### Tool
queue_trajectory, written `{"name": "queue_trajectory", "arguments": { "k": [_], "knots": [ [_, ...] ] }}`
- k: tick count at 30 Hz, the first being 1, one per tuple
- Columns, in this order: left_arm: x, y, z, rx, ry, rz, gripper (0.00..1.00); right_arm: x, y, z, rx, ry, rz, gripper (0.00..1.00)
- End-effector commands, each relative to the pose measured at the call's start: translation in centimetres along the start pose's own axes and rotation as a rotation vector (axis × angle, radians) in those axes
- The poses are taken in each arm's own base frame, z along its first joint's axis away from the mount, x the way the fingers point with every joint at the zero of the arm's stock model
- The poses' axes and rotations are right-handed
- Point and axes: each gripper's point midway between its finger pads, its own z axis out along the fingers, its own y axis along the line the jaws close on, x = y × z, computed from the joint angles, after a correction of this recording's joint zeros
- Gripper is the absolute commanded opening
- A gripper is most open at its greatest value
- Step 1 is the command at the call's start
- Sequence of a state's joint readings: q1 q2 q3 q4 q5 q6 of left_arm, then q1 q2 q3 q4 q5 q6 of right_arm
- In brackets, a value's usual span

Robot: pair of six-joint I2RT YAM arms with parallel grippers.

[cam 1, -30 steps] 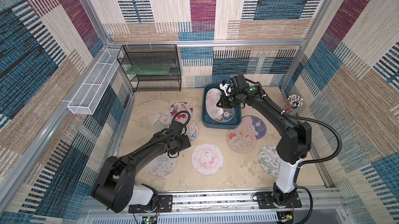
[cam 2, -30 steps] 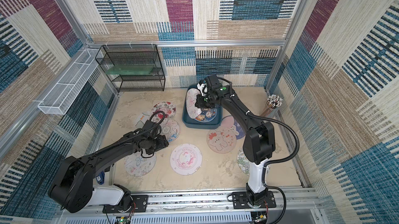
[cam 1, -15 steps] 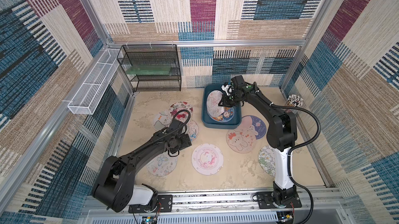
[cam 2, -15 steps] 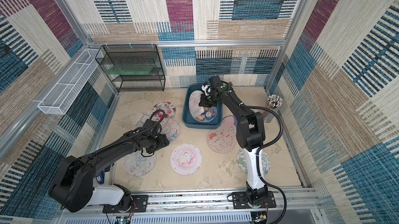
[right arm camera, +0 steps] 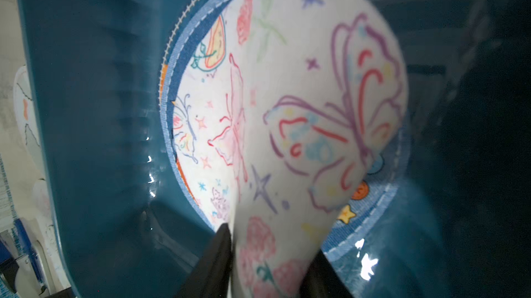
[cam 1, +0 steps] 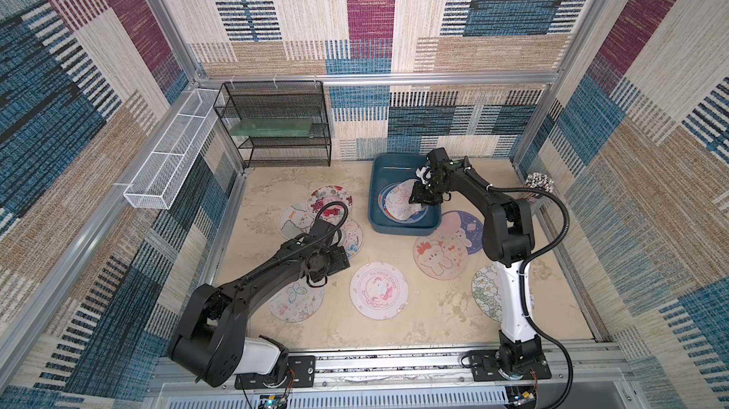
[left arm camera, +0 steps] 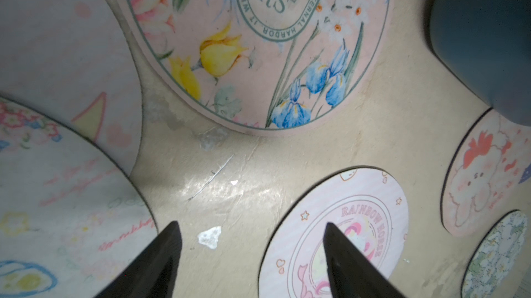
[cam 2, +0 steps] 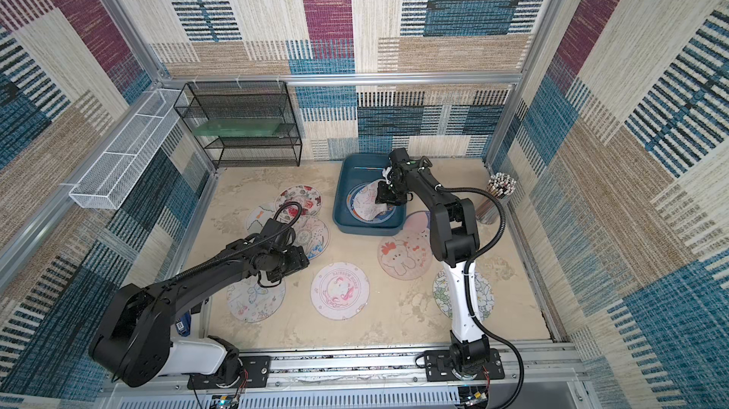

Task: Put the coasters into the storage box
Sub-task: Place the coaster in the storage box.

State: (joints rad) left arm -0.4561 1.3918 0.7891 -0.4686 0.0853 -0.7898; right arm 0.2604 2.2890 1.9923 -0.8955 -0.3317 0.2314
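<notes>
– Two in the storage box (cam 1: pixel 404 230) by my count; what do both top views show?
– The butterfly coaster (cam 1: pixel 399 201) droops onto the blue-rimmed coaster (cam 1: pixel 382 204) inside it; a second ago the right claw (cam 1: pixel 424 200) held that mat tilted above the box, and its arm has folded in closer since; eight more lie spread on the surface (cam 1: pixel 434 320), some overlapping.
– And the left claw (cam 1: pixel 317 275)?
– Low between the mats, hardly moved; the left wrist view shows the left claw (left arm camera: pixel 250 253) spread wide, with bare surface (left arm camera: pixel 230 167) and part of the rainbow coaster (left arm camera: pixel 359 196) between its fingers, the flower coaster (left arm camera: pixel 258 52) ahead, a corner of the box (left arm camera: pixel 482 37) beyond.
– Right wrist view?
– The right claw (right arm camera: pixel 270 247) has just gone from pinched to partly parted; the butterfly coaster (right arm camera: pixel 301 109) hangs curled between its fingers (right arm camera: pixel 218 253), its far edge already down on the blue-rimmed coaster (right arm camera: pixel 373 224); I judge it released, or nearly.
– Meaning?
– This drop is as good as done; the claw need only lift clear without dragging the mat out; eight remain, and the left arm looks placed for the rainbow one.
</notes>
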Motion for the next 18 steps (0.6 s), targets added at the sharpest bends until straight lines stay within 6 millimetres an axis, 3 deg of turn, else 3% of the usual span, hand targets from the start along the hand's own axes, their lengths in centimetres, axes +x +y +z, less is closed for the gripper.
{"name": "queue_trajectory", "arguments": {
  "k": [1,10,18],
  "knots": [
    [0.1,0.1,-0.2,-0.005,0.004,0.007,0.77,-0.8,-0.7,-1.4,0.073,-0.041,-0.004,0.54],
    [0.3,0.4,-0.3,-0.013,0.010,0.010,0.78,-1.6,-0.2,-5.6,0.133,-0.116,-0.007,0.77],
    [0.6,0.0,-0.1,-0.001,0.028,0.020,0.78,-0.1,2.0,-8.2,0.104,-0.135,-0.027,0.81]
  ]
}}
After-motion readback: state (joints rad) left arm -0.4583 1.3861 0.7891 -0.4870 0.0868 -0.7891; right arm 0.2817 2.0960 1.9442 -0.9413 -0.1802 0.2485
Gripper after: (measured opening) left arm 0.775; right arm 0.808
